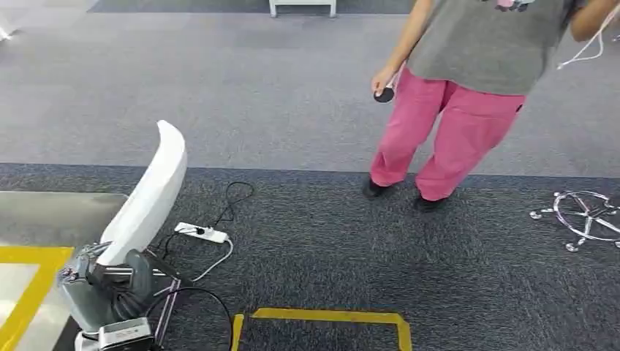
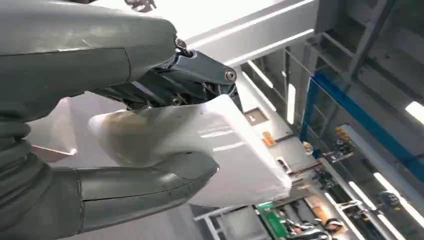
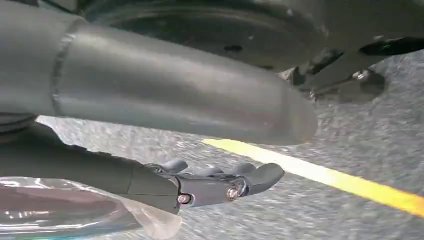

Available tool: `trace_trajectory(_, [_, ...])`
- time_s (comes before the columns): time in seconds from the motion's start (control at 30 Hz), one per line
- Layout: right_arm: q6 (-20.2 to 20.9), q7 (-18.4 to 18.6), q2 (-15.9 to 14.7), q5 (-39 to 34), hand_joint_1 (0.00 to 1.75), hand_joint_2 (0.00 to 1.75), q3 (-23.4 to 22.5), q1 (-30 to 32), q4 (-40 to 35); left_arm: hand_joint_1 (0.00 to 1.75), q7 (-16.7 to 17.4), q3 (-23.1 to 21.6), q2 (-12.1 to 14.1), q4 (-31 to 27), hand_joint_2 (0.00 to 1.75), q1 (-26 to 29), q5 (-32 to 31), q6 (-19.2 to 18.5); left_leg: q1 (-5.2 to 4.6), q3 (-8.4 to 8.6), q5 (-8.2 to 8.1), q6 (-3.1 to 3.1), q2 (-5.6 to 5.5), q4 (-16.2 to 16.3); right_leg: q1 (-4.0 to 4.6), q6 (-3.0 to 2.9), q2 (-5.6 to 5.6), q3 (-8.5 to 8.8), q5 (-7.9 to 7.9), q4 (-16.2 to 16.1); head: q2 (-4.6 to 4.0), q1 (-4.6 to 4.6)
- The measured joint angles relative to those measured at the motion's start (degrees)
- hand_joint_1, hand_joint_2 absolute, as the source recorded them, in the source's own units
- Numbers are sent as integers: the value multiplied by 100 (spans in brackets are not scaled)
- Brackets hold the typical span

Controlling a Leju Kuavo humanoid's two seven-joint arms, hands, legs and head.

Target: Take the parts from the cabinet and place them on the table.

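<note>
The carpeted floor (image 1: 292, 241) occupies most of the head view: a lighter grey band across the upper half and a darker band below it. A person (image 1: 468, 88) in a grey shirt and pink trousers stands in the upper right of the frame, both dark shoes on the dark carpet, with a small dark round object (image 1: 384, 95) in one hand. A grey metal plate (image 1: 51, 216) with a yellow stripe lies flat at the left edge.

The white part (image 1: 150, 190), a long curved shell, rises from the lower left of the head view and leans toward the upper centre, its rounded tip uppermost. Its lower end sits in the left hand (image 1: 110, 281) at the lower left corner. In the left wrist view the left hand (image 2: 165, 130) holds the white part (image 2: 220, 145) between the thick grey thumb on one face and the dark fingers (image 2: 200, 80) on the opposite face; the part is held in the air, clear of the floor.

In the right wrist view the right hand (image 3: 200, 165) hangs above the carpet. Its dark fingers (image 3: 235, 182) lie straight and close together, apart from the thumb, and no object sits between them. A yellow floor line (image 3: 340, 180) runs beyond them.

Yellow tape (image 1: 322, 322) outlines a rectangle at the lower centre of the head view. A chrome chair base (image 1: 585, 216) stands at the right edge. A white power strip (image 1: 201, 232) with a black cable lies just right of the part's lower end.
</note>
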Motion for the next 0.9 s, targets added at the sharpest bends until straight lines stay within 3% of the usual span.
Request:
trace_trajectory(0.07, [61,26,0,-9,0,0,52,-32,-2,175,2,-2,15,-9,175,36,-103,0,39,-21,29,-71,-122,-25,40,-54,-103,11,0,-12,0,-2])
trace_trajectory(0.1, [96,26,0,-20,0,0,59,-37,-4,175,0,-4,26,-24,175,41,-170,2,33,-34,21,-96,-194,-12,9,-83,-190,33,16,-51,0,-7])
trace_trajectory(0.17, [79,0,-7,-44,0,0,68,-41,-4,175,0,-17,39,-33,175,12,-162,2,4,-170,-221,-149,406,332,15,-153,-370,95,10,-97,0,-57])
trace_trajectory(0.2, [68,-33,-7,-66,0,0,68,-35,-4,175,0,-26,42,-33,175,-13,-159,2,16,-359,-431,-178,549,734,32,-179,-471,109,-4,-97,0,-39])
trace_trajectory(0.27, [68,-48,-9,-107,0,0,65,-30,-2,175,0,-72,55,-28,175,-17,-146,0,40,-772,-764,-208,643,1593,43,-205,-666,126,-35,-95,0,-48])
trace_trajectory(0.3, [68,-20,-11,-118,0,0,65,-33,-2,175,0,-90,59,-20,175,-18,-146,0,53,-847,-750,-217,650,1736,43,-202,-755,135,-48,-94,0,-46])
trace_trajectory(0.33, [70,-2,-11,-129,0,0,65,-36,-2,175,0,-107,59,-7,175,-21,-144,0,64,-771,-592,-219,662,1598,44,-200,-839,152,-64,-94,0,-48])
trace_trajectory(0.4, [57,-2,-11,-166,0,0,65,-48,-4,175,0,-146,57,13,175,-61,-144,0,59,-329,-90,-189,768,726,44,-182,-980,210,-100,-95,0,-50])
trace_trajectory(0.43, [50,-4,-11,-177,0,0,65,-50,-4,175,0,-173,57,20,175,-93,-142,0,42,-60,110,-148,956,208,48,-159,-1042,248,-122,-96,0,-50])
trace_trajectory(0.47, [46,-9,-11,-181,0,0,65,-52,-4,175,0,-197,57,28,175,-130,-127,0,-44,30,-21,-119,1212,62,76,-122,-1091,261,-148,-94,0,-44])
trace_trajectory(0.6, [55,-9,-9,-164,0,0,65,-89,-4,175,0,-230,61,48,175,-186,50,0,-63,25,-24,1,1017,-32,88,3,-1310,335,-193,-126,0,-48])
trace_trajectory(0.63, [52,-9,-11,-162,0,0,65,-96,-4,175,0,-243,61,48,175,-185,103,0,-13,86,6,39,987,-98,58,42,-1165,311,-263,-84,0,-39])
trace_trajectory(0.67, [48,-9,-11,-160,0,0,65,-90,-4,175,0,-256,68,48,175,-215,177,0,-25,108,2,43,968,-79,65,59,-851,238,-348,51,0,-26])
trace_trajectory(0.7, [46,0,-11,-164,0,0,65,-87,-4,175,0,-282,72,50,175,-242,263,-2,-35,97,-15,27,946,-53,80,-149,-814,226,-71,-92,0,13])
trace_trajectory(0.73, [46,20,-18,-166,0,0,68,-122,-4,175,2,-313,83,50,175,-242,355,-2,-51,103,-51,16,901,-28,73,-257,-822,313,-349,-149,0,48])
trace_trajectory(0.8, [44,24,-17,-184,0,0,68,-120,-4,175,2,-354,120,48,175,-253,510,-20,-54,109,-79,24,873,-6,57,-13,-813,336,-244,-163,0,46])
trace_trajectory(0.9, [44,24,-17,-195,0,0,65,-110,-4,175,0,-398,157,48,175,-275,579,-22,-56,98,-86,36,859,-1,55,12,-812,344,-207,-186,0,44])
